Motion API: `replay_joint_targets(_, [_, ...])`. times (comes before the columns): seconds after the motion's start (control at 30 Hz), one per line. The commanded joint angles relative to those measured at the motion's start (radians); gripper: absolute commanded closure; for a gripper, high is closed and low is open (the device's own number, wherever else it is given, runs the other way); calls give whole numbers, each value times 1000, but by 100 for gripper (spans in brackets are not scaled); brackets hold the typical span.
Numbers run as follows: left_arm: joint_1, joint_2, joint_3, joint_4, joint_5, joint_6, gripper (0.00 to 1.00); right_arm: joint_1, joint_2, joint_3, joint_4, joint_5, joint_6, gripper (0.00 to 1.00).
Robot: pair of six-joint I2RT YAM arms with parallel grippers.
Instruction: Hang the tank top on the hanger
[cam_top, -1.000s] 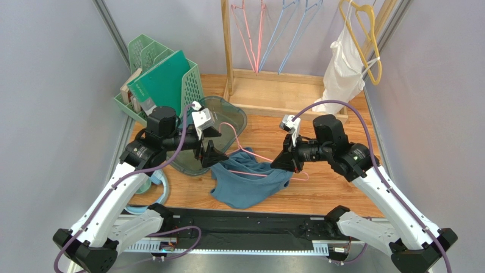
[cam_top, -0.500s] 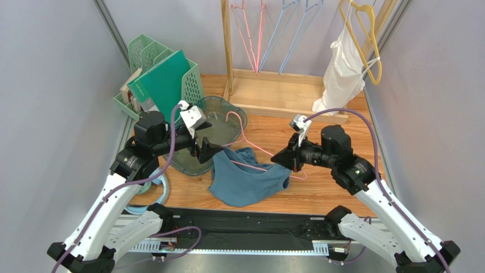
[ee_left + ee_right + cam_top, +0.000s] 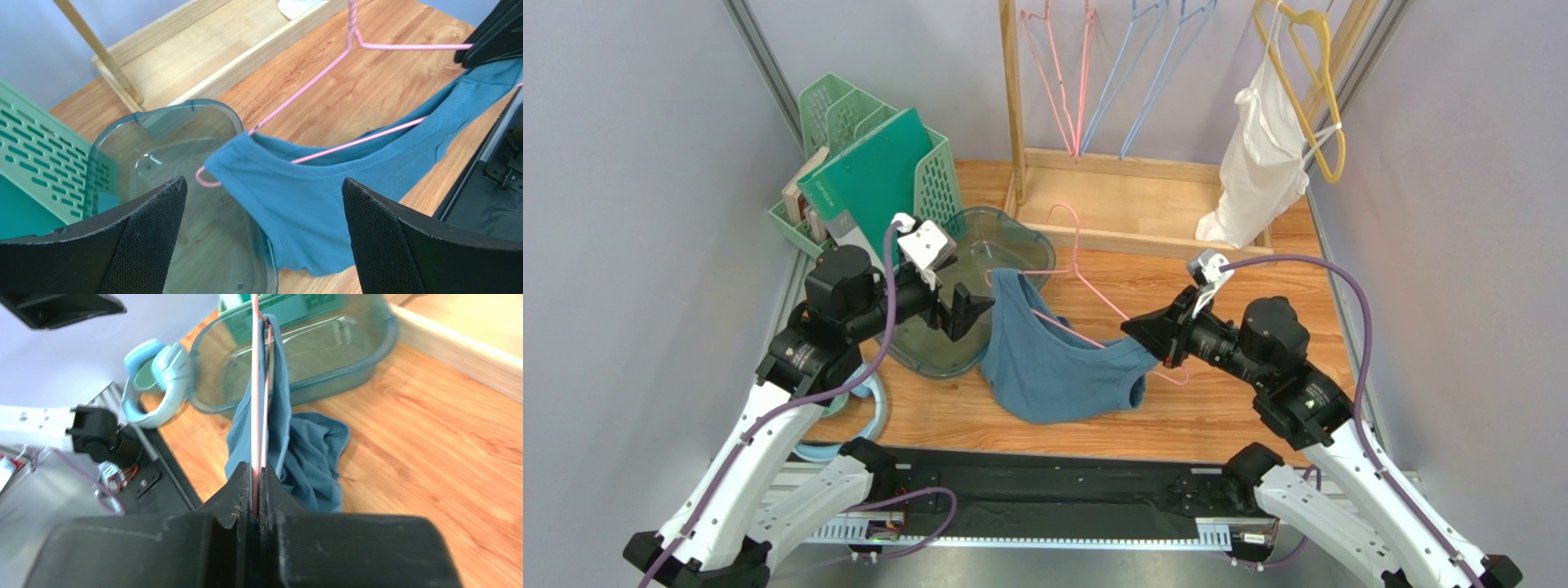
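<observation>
One tank top (image 3: pixel 307 196) on one hanger (image 3: pixel 307 83)

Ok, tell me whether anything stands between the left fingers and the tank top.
Nothing visible does. The left fingers are open and aimed straight at the tank top, draped on the hanger, with only air between. The clear tub lies below that line, not in it. The right fingers clamp the hanger.

Mid table (image 3: pixel 1136 276): tank top (image 3: pixel 1053 368) on hanger (image 3: pixel 254 386), btwn left end effector (image 3: pixel 974 314) & right end effector (image 3: pixel 1134 331). Just behind-left: tub (image 3: pixel 1032 245), basket (image 3: pixel 940 184) further back-left. Rear centre: rack (image 3: pixel 1136 202) w/ more hangers
</observation>
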Motion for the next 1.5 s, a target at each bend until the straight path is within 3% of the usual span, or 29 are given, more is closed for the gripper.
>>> replay_joint_targets(0.0, [12,-4,2,36,-53,-24,1,4,-68,25,42,156,19,100])
replay_joint_targets(0.73, [20,1,1,31,-70,-24,1,4,-281,106,-188,636,-21,100])
replay_joint_targets(1.07, [18,-4,-1,34,-73,-24,1,6,-215,218,-175,794,-96,100])
replay_joint_targets(1.47, [18,-10,-4,33,-81,-17,1,3,9,368,-60,862,-210,100])
